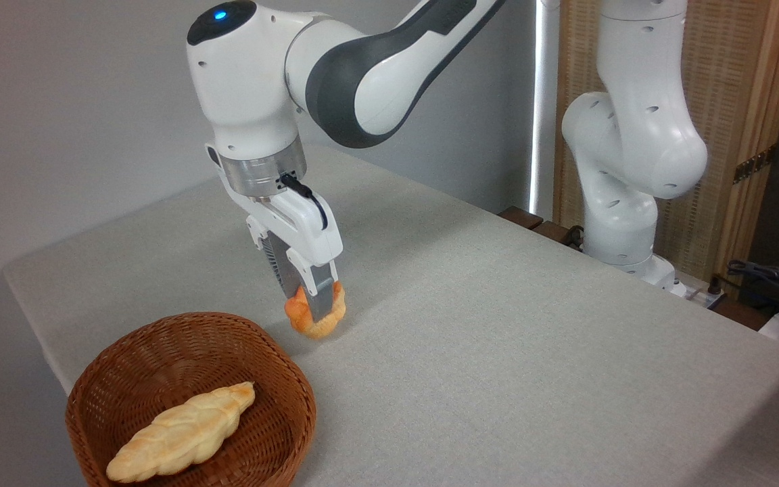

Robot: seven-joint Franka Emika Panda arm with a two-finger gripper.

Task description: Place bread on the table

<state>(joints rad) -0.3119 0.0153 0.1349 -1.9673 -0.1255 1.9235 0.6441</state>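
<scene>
The bread (303, 319), a small glossy orange-brown bun, is held between the fingers of my gripper (315, 312), which is starting to open. Its underside sits at or just above the table (498, 325), a light grey-beige cloth-like surface; I cannot tell whether it touches. The bun hangs just beyond the far right rim of the wicker basket. The near finger hides the bun's middle.
A brown wicker basket (92, 385) stands at the front left of the table with a long pale braided loaf (180, 433) in it. The arm's white base (623, 203) rises at the table's far right edge, with cables (768, 277) beyond it.
</scene>
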